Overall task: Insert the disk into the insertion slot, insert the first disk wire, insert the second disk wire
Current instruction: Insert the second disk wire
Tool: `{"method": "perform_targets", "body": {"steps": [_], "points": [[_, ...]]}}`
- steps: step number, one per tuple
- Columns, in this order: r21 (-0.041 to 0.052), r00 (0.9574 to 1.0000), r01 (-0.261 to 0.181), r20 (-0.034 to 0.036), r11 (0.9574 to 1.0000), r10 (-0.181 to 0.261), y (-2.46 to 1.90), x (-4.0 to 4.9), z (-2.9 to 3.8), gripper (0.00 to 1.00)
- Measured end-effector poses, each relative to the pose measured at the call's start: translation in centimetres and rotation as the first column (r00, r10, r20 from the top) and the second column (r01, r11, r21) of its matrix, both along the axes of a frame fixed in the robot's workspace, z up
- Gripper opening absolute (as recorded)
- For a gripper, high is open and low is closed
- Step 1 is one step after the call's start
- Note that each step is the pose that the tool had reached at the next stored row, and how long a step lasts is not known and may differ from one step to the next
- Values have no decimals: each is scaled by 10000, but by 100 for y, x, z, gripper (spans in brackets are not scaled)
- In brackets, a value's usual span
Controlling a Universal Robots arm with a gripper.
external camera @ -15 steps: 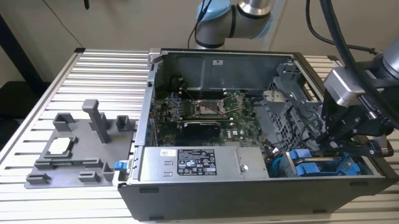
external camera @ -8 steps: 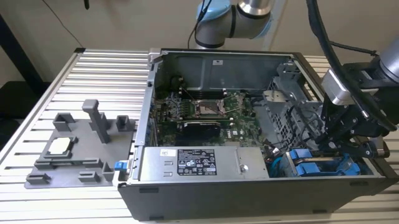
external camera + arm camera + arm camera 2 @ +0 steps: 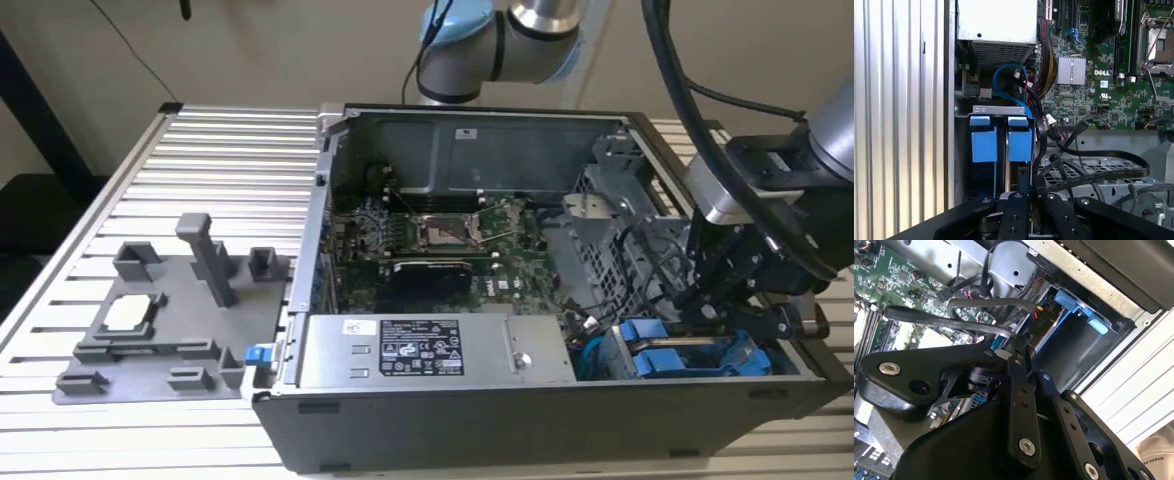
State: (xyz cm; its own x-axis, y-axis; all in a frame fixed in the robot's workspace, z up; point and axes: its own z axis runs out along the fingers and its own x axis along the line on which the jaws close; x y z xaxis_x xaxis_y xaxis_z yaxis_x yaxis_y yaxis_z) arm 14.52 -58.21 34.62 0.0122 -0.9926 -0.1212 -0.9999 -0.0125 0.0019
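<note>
Black hand point(image 3: 1026, 197) apparently pinched on a black cable point(image 3: 1094, 175), beside blue-bracketed disk point(image 3: 1020, 145)

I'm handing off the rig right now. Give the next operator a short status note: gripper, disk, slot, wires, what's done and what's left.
Gripper: down inside the open computer case, at the drive cage corner on the exterior view's right; fingers look shut on a black wire.
Disk: blue carrier seated in the insertion slot, beside a second blue carrier.
Done: disk insertion appears complete.
Left: wire insertion. Whether either wire is already plugged in cannot be told; its connector end is hidden behind the gripper.
</note>
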Motion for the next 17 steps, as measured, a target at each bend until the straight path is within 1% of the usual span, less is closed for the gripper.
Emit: {"method": "perform_targets", "body": {"steps": [9,17], "points": [[-42,9999,155,0,9999,-155,0,0,-42,16],[-53,9996,291,0,9996,-291,0,0,-78,16]]}}
